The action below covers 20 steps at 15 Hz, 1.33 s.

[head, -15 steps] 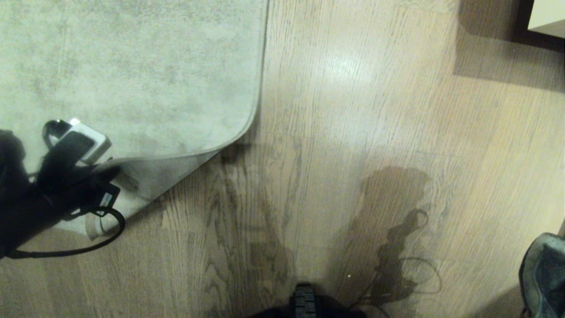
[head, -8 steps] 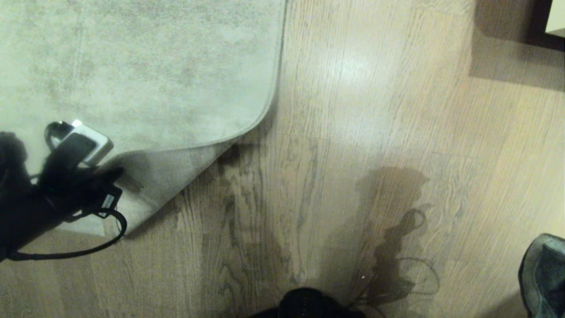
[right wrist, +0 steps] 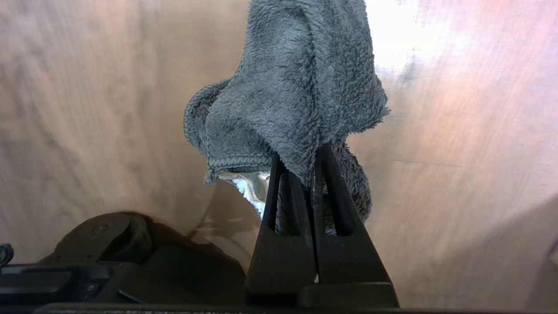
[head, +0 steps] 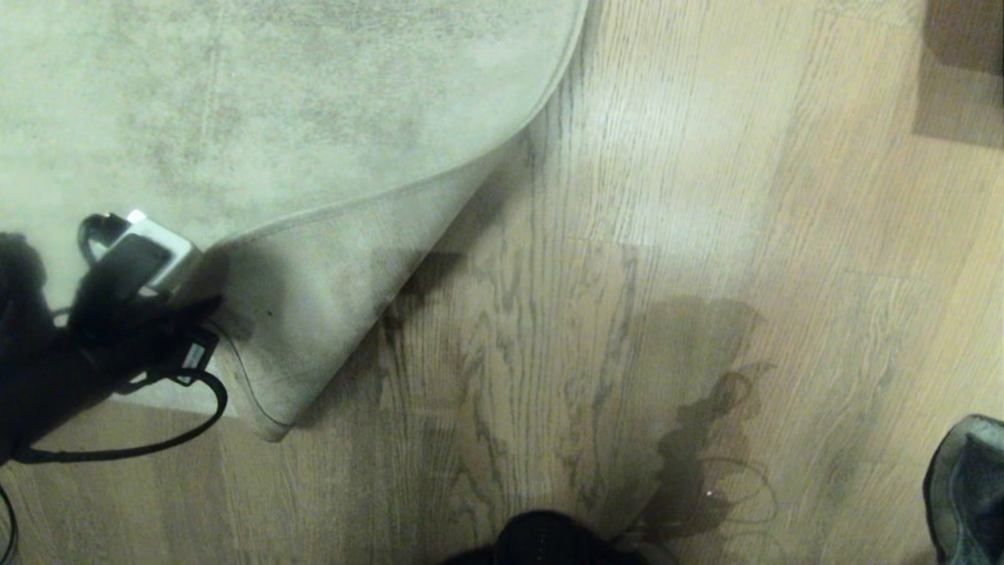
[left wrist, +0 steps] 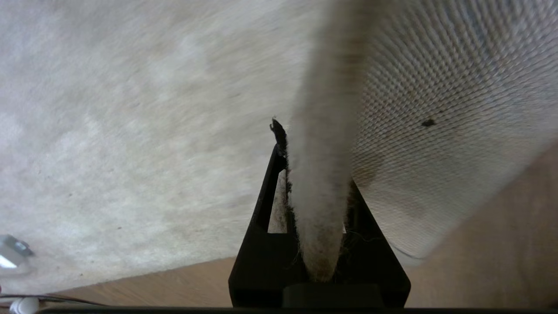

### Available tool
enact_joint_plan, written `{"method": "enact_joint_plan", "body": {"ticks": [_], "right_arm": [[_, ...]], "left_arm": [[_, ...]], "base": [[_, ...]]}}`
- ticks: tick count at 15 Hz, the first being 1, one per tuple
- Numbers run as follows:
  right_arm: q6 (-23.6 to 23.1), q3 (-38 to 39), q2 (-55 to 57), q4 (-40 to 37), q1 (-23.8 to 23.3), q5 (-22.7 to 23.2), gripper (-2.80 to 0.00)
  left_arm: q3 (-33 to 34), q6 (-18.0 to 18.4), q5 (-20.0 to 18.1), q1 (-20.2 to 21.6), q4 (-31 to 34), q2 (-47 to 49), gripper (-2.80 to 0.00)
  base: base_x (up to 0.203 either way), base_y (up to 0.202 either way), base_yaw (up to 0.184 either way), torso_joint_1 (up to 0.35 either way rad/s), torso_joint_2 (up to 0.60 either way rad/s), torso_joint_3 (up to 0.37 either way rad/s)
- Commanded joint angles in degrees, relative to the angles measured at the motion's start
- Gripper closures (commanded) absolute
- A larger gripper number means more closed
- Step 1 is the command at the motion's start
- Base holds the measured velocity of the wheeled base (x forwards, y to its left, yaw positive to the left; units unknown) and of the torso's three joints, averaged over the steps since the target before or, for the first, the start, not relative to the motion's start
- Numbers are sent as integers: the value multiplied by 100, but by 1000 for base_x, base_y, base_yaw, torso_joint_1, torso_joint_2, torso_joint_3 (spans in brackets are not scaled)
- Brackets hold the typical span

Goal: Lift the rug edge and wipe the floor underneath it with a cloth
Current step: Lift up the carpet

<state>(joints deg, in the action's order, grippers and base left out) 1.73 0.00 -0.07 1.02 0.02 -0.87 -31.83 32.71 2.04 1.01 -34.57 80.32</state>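
Observation:
The pale grey-beige rug (head: 274,118) covers the upper left of the head view. Its near corner is lifted and folded back, so the woven underside (head: 314,314) shows. My left gripper (head: 200,304) is at the far left, shut on the rug's edge. In the left wrist view that edge (left wrist: 320,209) stands pinched between the black fingers (left wrist: 272,183). Light brown wood floor (head: 667,196) fills the rest of the head view. My right gripper (right wrist: 301,157) hangs above the floor (right wrist: 87,109), shut on the dark grey-green cloth (right wrist: 296,87). That cloth (head: 969,486) also peeks in at the head view's lower right edge.
A dark shadowed patch (head: 957,86) lies at the top right corner. My own base (head: 549,541) shows at the bottom middle, with an arm shadow (head: 698,392) across the planks. A black cable (head: 118,451) loops under the left arm.
The floor in the head picture has shifted to the right, so the camera moved. The rug corner is peeled back farther and more of its underside shows. The left gripper keeps its hold.

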Motion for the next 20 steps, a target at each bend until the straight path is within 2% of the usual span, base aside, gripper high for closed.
{"method": "enact_joint_plan", "body": {"ticks": [1,17,20], "right_arm": [[3,0,7,3,6,-1,0],[3,0,7,3,6,-1,0],[3,0,7,3,6,-1,0]], "left_arm": [[10,16,16,4,-6,-8,0],[80,8,-45,13,-6,45,0],[80,16,-45,13,-6,53,0]], "base": [[0,138,5,1,2,-2],[0,5,0,0,0,0],[167,0,0,0,0,0]]}}
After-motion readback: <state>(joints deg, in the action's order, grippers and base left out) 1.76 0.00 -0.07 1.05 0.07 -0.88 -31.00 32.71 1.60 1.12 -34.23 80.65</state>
